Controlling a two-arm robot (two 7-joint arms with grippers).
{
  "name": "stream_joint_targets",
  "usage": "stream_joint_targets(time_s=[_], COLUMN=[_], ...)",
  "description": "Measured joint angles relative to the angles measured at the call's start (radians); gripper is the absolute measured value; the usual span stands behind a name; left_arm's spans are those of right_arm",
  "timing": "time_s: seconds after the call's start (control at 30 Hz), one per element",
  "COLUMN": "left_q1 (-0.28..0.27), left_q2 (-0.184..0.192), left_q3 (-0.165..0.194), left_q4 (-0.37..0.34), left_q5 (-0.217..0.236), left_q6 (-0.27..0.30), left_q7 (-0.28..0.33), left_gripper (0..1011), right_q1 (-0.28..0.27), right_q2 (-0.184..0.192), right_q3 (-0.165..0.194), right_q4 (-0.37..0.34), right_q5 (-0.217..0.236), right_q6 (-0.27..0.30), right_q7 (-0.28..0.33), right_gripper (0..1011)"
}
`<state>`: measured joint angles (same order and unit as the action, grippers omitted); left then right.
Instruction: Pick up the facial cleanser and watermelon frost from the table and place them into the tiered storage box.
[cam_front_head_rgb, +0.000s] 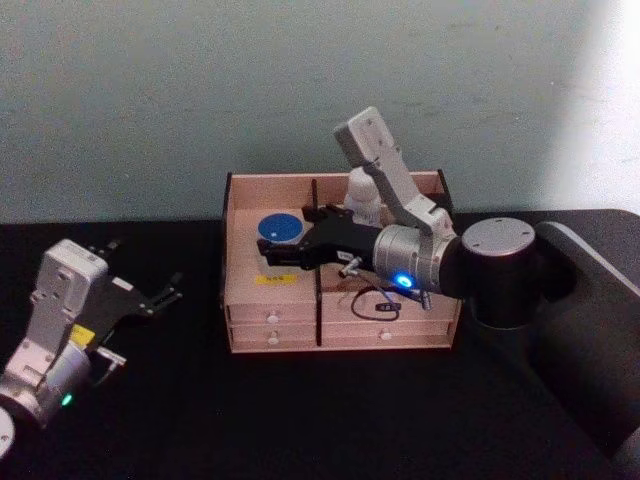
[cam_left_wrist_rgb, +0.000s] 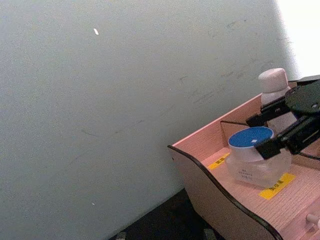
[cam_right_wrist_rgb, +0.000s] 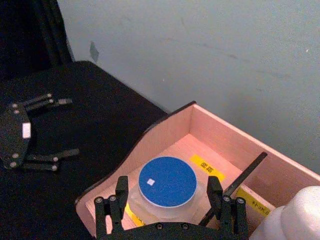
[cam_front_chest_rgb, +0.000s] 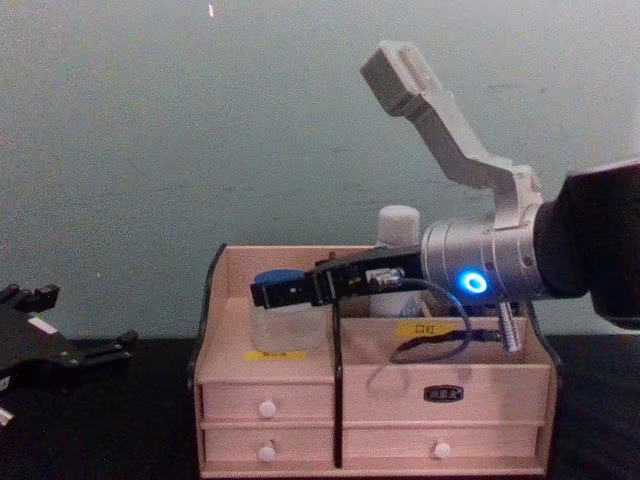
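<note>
My right gripper (cam_right_wrist_rgb: 167, 200): matt black fingers. Storage box (cam_front_head_rgb: 300, 310): pale, smooth unvarnished wood with dark edges and yellow paper-like labels. Jar (cam_left_wrist_rgb: 256, 162): clear, glossy plastic or glass, smooth blue lid. Bottle (cam_front_chest_rgb: 398, 232): matt white plastic. Table (cam_front_head_rgb: 300, 420): matt black.

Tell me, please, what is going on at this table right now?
The right gripper is at the tiered storage box, its open fingers on either side of the watermelon frost, which stands in the box's left compartment. The facial cleanser already stands at the back of the box. The left gripper rests open over the table, left of the box.
</note>
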<state>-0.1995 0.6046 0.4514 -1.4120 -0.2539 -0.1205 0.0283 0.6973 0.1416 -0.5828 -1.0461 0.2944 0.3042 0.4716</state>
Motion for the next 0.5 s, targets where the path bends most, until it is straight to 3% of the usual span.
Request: stream_joint_targets(time_s=[0.23,0.5], left_q1=[0.0,0.0], left_q2=[0.0,0.0], left_q3=[0.0,0.0], left_q4=[0.0,0.0], left_q5=[0.0,0.0], left_q6=[0.0,0.0], left_q7=[0.0,0.0], left_gripper=[1001,1001], right_q1=[-0.022,-0.071], right_q2=[0.016,0.062], right_q3=[0.028,0.08], right_q4=[-0.058,-0.192], right_q5=[0.026,0.072], right_q6=[-0.005,-0.021], right_q7=[0.007,-0.018], right_gripper=[1002,1002])
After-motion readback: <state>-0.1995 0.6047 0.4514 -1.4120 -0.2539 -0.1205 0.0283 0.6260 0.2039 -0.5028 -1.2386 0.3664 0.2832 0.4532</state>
